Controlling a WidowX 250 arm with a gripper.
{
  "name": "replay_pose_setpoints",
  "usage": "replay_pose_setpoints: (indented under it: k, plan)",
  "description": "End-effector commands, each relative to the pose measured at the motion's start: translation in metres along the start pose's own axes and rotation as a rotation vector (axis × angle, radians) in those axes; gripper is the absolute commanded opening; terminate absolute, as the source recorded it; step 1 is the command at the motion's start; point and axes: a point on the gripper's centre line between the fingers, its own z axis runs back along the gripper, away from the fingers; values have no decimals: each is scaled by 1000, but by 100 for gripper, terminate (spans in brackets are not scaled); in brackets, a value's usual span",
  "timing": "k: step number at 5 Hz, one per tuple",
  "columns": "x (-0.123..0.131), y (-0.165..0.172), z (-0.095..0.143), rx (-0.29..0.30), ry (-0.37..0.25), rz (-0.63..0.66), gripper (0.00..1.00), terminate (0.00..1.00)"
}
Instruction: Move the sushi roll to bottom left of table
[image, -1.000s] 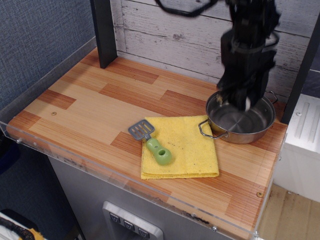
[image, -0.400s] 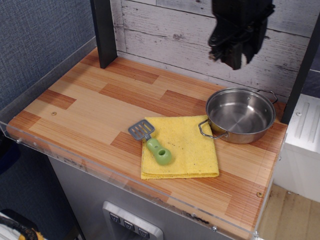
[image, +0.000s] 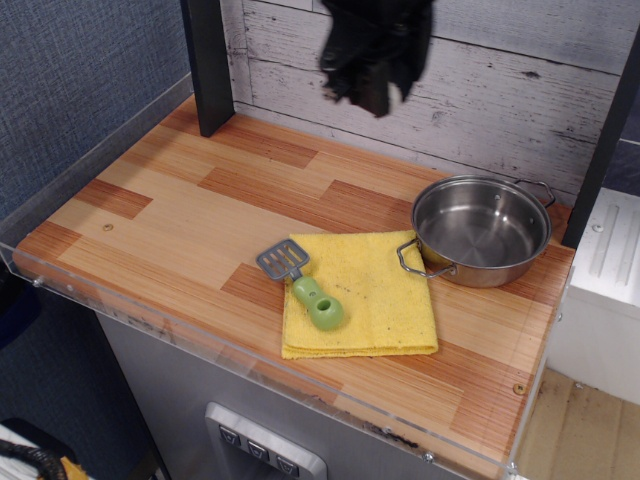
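The sushi roll cannot be made out anywhere; it is not seen on the worktop (image: 190, 215) or in the pan (image: 482, 231). The gripper (image: 372, 88) is a dark, blurred shape high above the far middle of the worktop, in front of the white plank wall (image: 500, 90). Whether it is open or closed, and whether it holds something, cannot be told. The pan stands far right, touching the yellow cloth (image: 375, 300), on which the green-handled spatula (image: 305, 283) lies.
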Motion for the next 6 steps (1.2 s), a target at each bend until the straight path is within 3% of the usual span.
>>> replay_pose_setpoints:
  k: [1, 3, 4, 6]
  plan:
    - [55, 29, 5, -20, -63, 134, 0, 0]
    - [88, 78, -16, 5, -111, 239, 0, 0]
    - [98, 95, -32, 56, -126, 264, 0, 0]
    - [125, 107, -59, 113, -153, 349, 0, 0]
